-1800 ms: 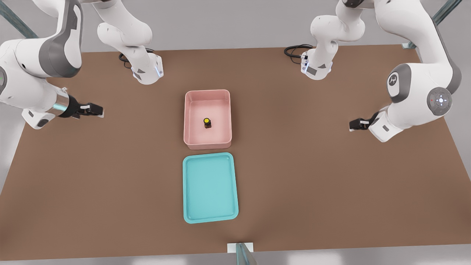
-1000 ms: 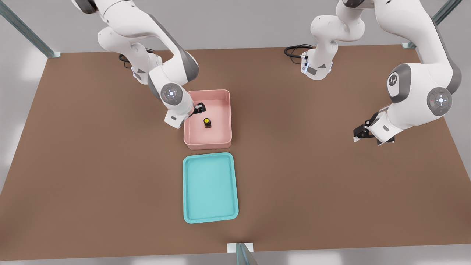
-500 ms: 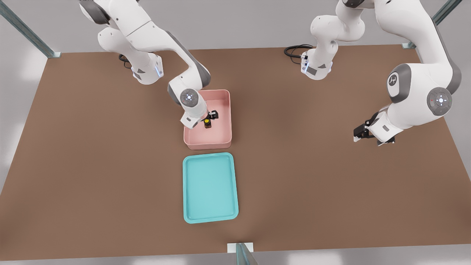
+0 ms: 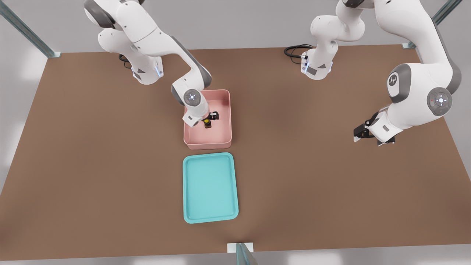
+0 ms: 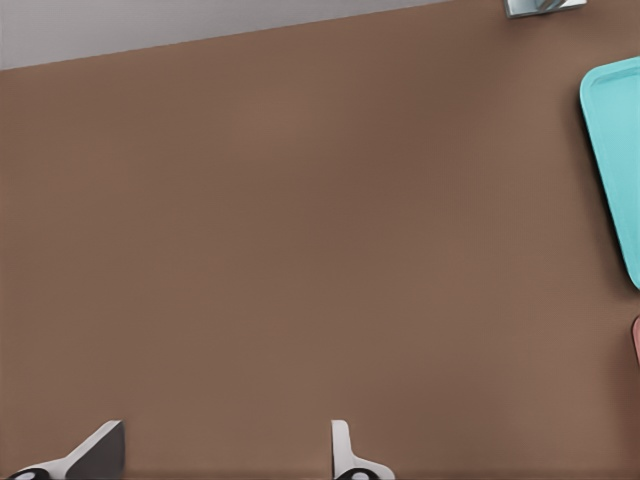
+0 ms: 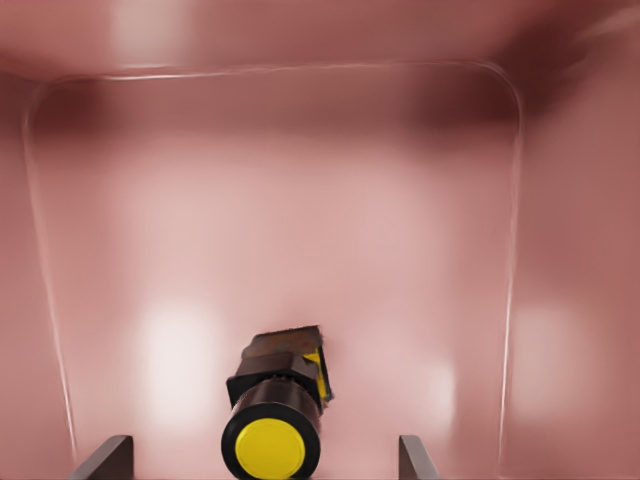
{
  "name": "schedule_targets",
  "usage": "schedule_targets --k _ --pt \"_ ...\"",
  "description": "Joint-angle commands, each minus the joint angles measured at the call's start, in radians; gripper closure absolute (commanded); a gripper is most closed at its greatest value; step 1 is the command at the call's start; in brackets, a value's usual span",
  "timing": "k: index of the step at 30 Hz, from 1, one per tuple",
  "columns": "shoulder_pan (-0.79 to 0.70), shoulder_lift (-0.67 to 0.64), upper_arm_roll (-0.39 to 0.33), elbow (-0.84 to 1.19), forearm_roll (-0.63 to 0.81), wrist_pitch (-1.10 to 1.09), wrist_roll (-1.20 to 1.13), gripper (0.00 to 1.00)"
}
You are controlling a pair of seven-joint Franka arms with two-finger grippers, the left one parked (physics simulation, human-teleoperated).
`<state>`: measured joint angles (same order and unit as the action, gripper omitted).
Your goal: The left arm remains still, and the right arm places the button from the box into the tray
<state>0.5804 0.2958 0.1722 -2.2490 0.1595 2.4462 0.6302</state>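
Even, soft light is cast over the desk (image 4: pixel 92 165); shadows are faint. Pale glare patches are seen on the box (image 6: pixel 300 200) floor, slightly blurred.

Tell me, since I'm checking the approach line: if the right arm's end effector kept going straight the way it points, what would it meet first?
Probably the button: the open end effector points down into the box, its fingers either side of it.

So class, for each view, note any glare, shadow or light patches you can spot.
Right wrist view: soft white glare patches on the box floor around the button, with dark shading in its far corners; the open gripper straddles the button. Front view: pale light patches at the table edges. Left wrist view: evenly lit, no glare.
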Motion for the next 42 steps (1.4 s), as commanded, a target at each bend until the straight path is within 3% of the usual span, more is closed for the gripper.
schedule_targets --k 1,6,20,26,32,42 --pt "-0.002 -0.003 -0.003 -0.004 0.0 0.016 0.063 0.01" --pt "-0.002 0.052 -0.011 0.009 -0.001 0.08 0.066 0.01" --pt "0.013 0.039 -0.005 -0.007 0.0 0.076 0.089 0.05" --pt "0.013 0.025 -0.005 -0.021 0.0 0.068 0.08 0.26" --pt "0.013 0.029 -0.005 -0.02 -0.001 0.065 0.08 0.55" --pt "-0.01 -0.096 -0.016 0.123 0.0 -0.197 0.078 0.59"
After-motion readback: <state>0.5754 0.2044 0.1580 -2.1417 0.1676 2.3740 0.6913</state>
